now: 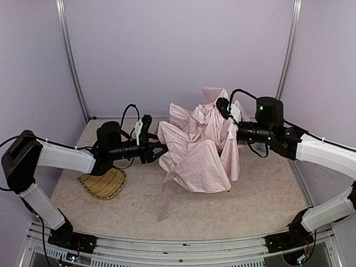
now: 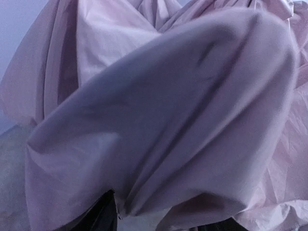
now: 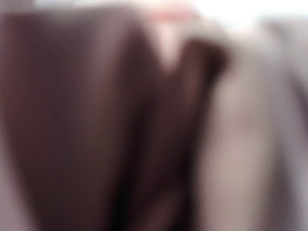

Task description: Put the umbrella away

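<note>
The umbrella stands half collapsed mid-table, its pale pink canopy bunched in tall folds with one peak rising at the back. My left gripper is at the canopy's left edge. In the left wrist view its dark fingers stand well apart, and a fold of pink fabric drapes across the gap. My right gripper reaches into the canopy's right side, its fingers buried in the folds. The right wrist view is only blurred dark and pink cloth. Shaft and handle are hidden.
A woven straw tray lies on the table under the left arm. A thin strip of pink fabric trails from the canopy toward the near edge. Walls and metal posts close in the back and sides.
</note>
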`<action>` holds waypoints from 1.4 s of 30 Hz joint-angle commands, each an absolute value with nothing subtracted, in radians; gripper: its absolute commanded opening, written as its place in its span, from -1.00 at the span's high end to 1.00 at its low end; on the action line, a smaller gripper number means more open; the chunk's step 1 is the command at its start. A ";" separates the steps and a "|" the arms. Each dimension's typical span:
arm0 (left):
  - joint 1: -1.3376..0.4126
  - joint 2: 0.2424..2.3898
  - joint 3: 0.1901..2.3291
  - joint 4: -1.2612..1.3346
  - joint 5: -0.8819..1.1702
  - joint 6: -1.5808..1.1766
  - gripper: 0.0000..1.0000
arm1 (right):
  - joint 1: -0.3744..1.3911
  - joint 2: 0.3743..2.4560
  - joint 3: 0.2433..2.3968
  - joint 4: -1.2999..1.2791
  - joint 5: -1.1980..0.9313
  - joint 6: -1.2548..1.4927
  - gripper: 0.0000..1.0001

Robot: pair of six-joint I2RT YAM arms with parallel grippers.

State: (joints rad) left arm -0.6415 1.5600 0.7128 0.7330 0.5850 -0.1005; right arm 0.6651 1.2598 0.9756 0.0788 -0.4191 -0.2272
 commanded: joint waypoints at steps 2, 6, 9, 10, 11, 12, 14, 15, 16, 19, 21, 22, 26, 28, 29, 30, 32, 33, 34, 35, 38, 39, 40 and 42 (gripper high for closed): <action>-0.663 1.672 0.880 0.877 0.662 -0.162 0.32 | 0.721 1.307 1.029 0.051 -0.446 -0.213 0.62; -0.741 1.749 0.962 0.895 0.725 -0.145 0.62 | 0.773 1.364 1.058 0.058 -0.424 -0.225 0.53; -0.791 1.813 1.038 0.908 0.768 -0.164 0.72 | 0.794 1.422 1.104 0.083 -0.412 -0.199 0.32; -0.807 1.833 1.057 0.915 0.790 -0.173 0.74 | 0.796 1.442 1.120 0.086 -0.410 -0.184 0.20; -0.824 1.849 1.072 0.924 0.807 -0.182 0.76 | 0.795 1.459 1.140 0.082 -0.402 -0.170 0.08; -0.836 1.861 1.081 0.933 0.818 -0.190 0.80 | 0.795 1.473 1.159 0.077 -0.390 -0.161 -0.10; -0.850 1.878 1.083 0.963 0.832 -0.207 0.86 | 0.795 1.496 1.186 0.067 -0.381 -0.150 -0.30; -0.855 1.884 1.078 0.988 0.838 -0.221 0.86 | 0.795 1.503 1.189 0.070 -0.388 -0.150 -0.38; -0.858 1.889 1.074 1.027 0.844 -0.235 0.87 | 0.796 1.508 1.185 0.074 -0.402 -0.149 -0.44; -0.858 1.899 1.065 1.106 0.854 -0.288 0.88 | 0.798 1.526 1.177 0.069 -0.437 -0.153 -0.56; -0.854 1.893 1.057 1.136 0.848 -0.297 0.88 | 0.797 1.536 1.176 0.045 -0.436 -0.165 -0.57; -0.851 1.886 1.053 1.147 0.843 -0.299 0.89 | 0.797 1.540 1.173 0.031 -0.434 -0.179 -0.58; -0.842 1.857 1.025 1.181 0.840 -0.308 0.90 | 0.796 1.566 1.188 -0.067 -0.432 -0.237 -0.63; -0.840 1.839 1.009 1.184 0.844 -0.304 0.91 | 0.794 1.580 1.199 -0.120 -0.424 -0.256 -0.64; -0.841 1.829 1.003 1.185 0.842 -0.301 0.92 | 0.794 1.582 1.202 -0.134 -0.423 -0.266 -0.64; -0.841 1.816 0.995 1.189 0.839 -0.298 0.92 | 0.794 1.586 1.204 -0.142 -0.425 -0.273 -0.59; -0.841 1.791 0.982 1.193 0.827 -0.291 0.92 | 0.793 1.587 1.210 -0.148 -0.433 -0.279 -0.34; -0.841 1.775 0.976 1.188 0.820 -0.281 0.92 | 0.790 1.586 1.215 -0.145 -0.435 -0.278 -0.15; -0.841 1.755 0.972 1.175 0.812 -0.267 0.92 | 0.788 1.580 1.217 -0.139 -0.434 -0.275 0.01; -0.841 1.739 0.969 1.150 0.804 -0.248 0.92 | 0.784 1.572 1.217 -0.129 -0.437 -0.273 0.13; -0.834 1.693 0.959 1.051 0.772 -0.174 0.87 | 0.760 1.535 1.205 -0.087 -0.467 -0.255 0.35; -0.829 1.680 0.949 1.025 0.758 -0.157 0.84 | 0.750 1.515 1.199 -0.074 -0.485 -0.247 0.41; -0.822 1.667 0.937 1.008 0.749 -0.147 0.81 | 0.739 1.499 1.192 -0.059 -0.509 -0.240 0.48; -0.799 1.646 0.906 0.996 0.741 -0.145 0.72 | 0.717 1.464 1.175 -0.023 -0.568 -0.220 0.60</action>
State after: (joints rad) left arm -0.8074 1.7618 0.9421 0.9436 0.7116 -0.2058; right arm 0.7929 1.5330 1.1992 -0.0750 -0.5571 -0.2417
